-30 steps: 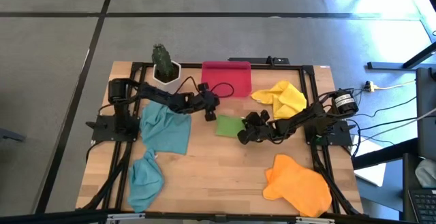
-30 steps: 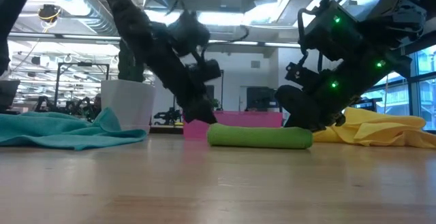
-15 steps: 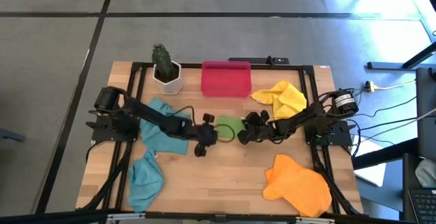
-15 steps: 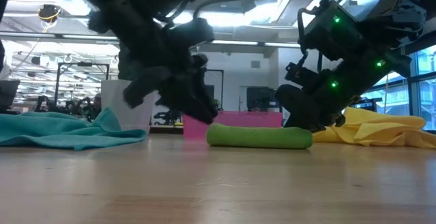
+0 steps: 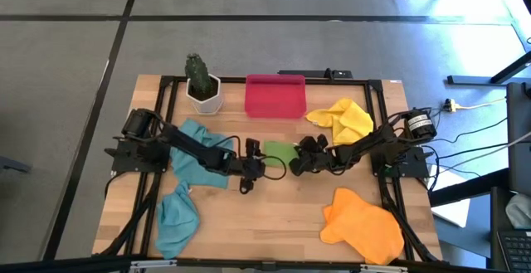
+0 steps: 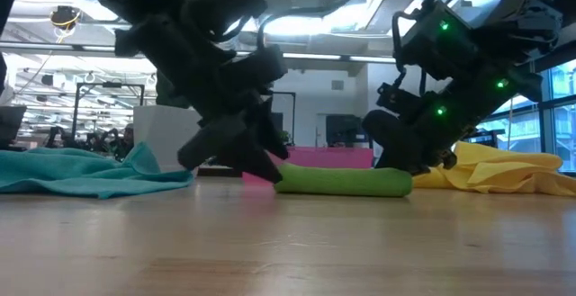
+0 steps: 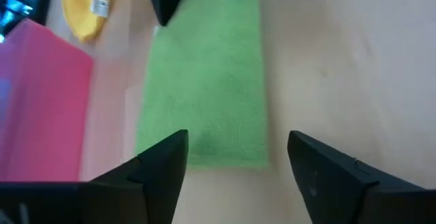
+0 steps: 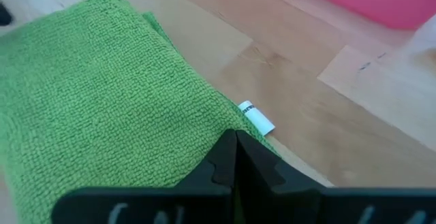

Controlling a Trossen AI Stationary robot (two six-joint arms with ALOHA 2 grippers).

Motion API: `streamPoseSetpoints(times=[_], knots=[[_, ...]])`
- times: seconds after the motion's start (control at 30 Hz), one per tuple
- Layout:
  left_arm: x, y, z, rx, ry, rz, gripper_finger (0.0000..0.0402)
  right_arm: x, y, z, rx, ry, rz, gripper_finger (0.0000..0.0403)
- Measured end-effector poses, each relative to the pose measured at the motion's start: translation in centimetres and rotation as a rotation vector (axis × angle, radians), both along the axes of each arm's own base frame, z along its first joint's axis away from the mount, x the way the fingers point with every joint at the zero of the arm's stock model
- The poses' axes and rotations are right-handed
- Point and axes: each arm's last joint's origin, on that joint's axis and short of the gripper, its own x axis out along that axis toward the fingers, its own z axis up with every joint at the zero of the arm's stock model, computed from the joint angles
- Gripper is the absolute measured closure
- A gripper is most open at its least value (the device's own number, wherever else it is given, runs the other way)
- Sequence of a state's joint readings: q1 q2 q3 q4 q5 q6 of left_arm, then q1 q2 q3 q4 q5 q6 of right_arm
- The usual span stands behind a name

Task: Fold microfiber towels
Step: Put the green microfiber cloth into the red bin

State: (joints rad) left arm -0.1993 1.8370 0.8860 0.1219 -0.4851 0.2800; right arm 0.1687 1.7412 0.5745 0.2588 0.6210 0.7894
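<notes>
High view: on the wooden table [image 5: 274,215] lie five towels: two teal towels [image 5: 199,155], an orange towel [image 5: 365,216], a yellow towel [image 5: 344,117], and a folded green towel [image 5: 280,151] at centre. Its long axis runs between the grippers; a small white tag [image 8: 257,117] bears no readable writing. The left gripper [image 5: 251,170] stands spread beside it; the right gripper [image 5: 297,163] is pressed together on its edge.

nubby green cloth [image 8: 102,101], smooth wooden table [image 5: 274,215]

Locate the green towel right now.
In the high view the green towel lies folded mid-table, between the left gripper and right gripper, below the red tray.
</notes>
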Motion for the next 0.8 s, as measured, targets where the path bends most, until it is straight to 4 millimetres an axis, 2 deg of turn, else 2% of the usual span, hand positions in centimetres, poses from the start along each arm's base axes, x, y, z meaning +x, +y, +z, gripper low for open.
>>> streamPoseSetpoints(times=[0.17,0.4,0.8], knots=[[0.1,0.1,-0.2,0.081,0.036,-0.063,0.0158,0.2,-0.6,0.0,0.077,-0.019,-0.019,0.0391],[-0.1,-0.3,-0.8,0.213,0.12,-0.169,0.0158,0.2,-0.9,0.0,0.088,-0.014,-0.022,0.0391],[0.5,1.0,-1.4,0.263,0.132,-0.173,0.0161,0.3,-0.9,0.0,0.101,-0.024,-0.013,0.0391]])
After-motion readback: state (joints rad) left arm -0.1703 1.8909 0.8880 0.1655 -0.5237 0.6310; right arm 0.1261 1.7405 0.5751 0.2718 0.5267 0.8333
